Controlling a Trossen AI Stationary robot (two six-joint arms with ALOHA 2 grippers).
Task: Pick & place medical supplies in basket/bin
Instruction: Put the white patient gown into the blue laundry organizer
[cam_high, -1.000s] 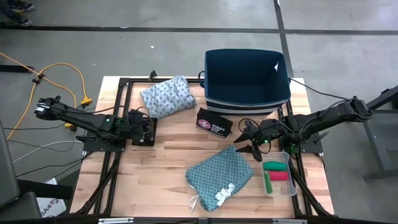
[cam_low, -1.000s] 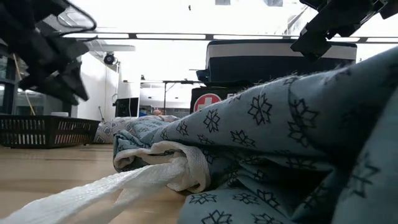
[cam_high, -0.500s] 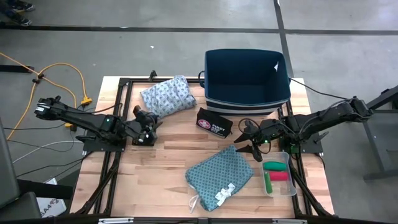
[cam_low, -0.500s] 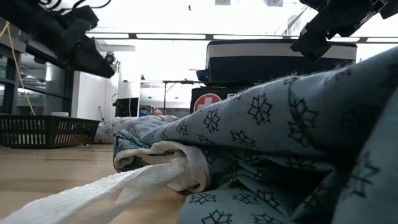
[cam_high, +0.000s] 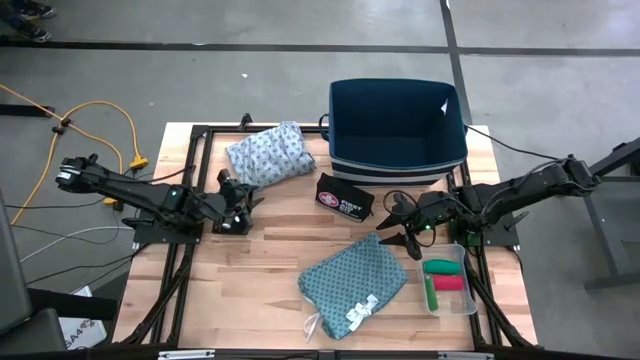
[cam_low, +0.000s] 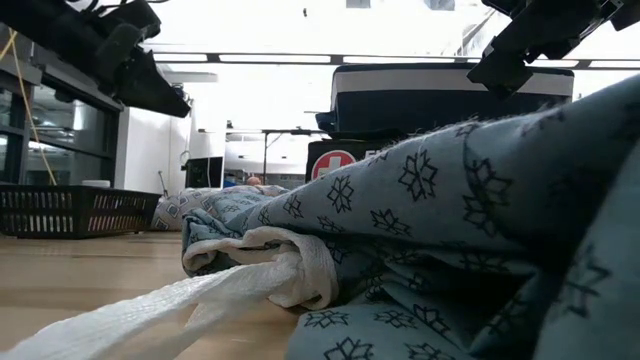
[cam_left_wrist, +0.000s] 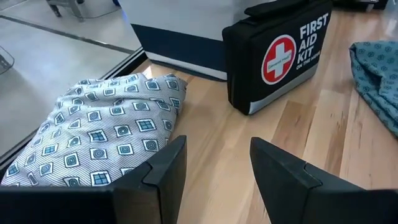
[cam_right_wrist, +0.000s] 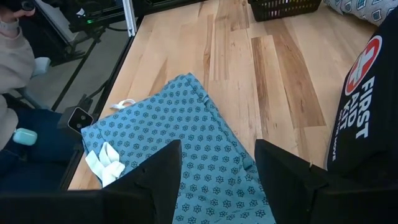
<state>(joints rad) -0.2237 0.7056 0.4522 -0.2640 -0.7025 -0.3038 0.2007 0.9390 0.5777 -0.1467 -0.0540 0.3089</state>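
Observation:
The pale blue-grey patterned cloth (cam_high: 268, 155) lies folded at the table's far left and also shows in the left wrist view (cam_left_wrist: 106, 134). The teal cloth (cam_high: 352, 280) with white ties (cam_high: 358, 312) lies flat near the near edge. Green and red rolls sit in a clear tray (cam_high: 447, 283) at the right. My left gripper (cam_high: 238, 195) is open and hovers just short of the pale cloth, its fingers (cam_left_wrist: 163, 168) clear of it. My right gripper (cam_high: 398, 226) is open above the teal cloth's far corner (cam_right_wrist: 186, 134).
A navy bin (cam_high: 398, 128) stands at the far edge. A black first aid kit (cam_high: 344, 197) lies in front of it, between the two grippers. A black mesh basket (cam_low: 70, 210) sits by the left arm. A person's sleeve (cam_right_wrist: 12, 59) shows beyond the table.
My left gripper has risen and swung toward the table's middle, closer to the pale cloth. The right arm and both cloths have stayed still.

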